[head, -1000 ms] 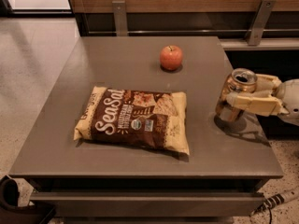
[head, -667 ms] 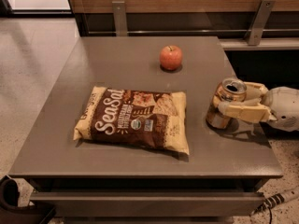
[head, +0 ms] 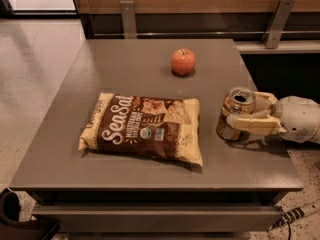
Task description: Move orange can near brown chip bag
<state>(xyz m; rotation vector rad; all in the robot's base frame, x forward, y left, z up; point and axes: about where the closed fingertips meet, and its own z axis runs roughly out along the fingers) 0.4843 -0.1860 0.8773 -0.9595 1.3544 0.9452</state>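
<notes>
The orange can (head: pixel 234 111) stands on the grey table (head: pixel 135 74) at the right, tilted slightly, a short gap right of the brown chip bag (head: pixel 145 127). The bag lies flat at the table's front middle, with "Sea Salt" lettering and cream-yellow edges. My gripper (head: pixel 240 109) reaches in from the right edge, its cream fingers (head: pixel 252 123) opening around the can's sides.
A red apple (head: pixel 183 61) sits at the back middle of the table. Behind the table runs a wooden wall with metal brackets (head: pixel 128 15). The table's right edge lies just under my arm. A dark object (head: pixel 15 219) sits on the floor at bottom left.
My gripper has carried the can leftward and a little down, from the table's right edge toward the chip bag. The bag and apple have not moved.
</notes>
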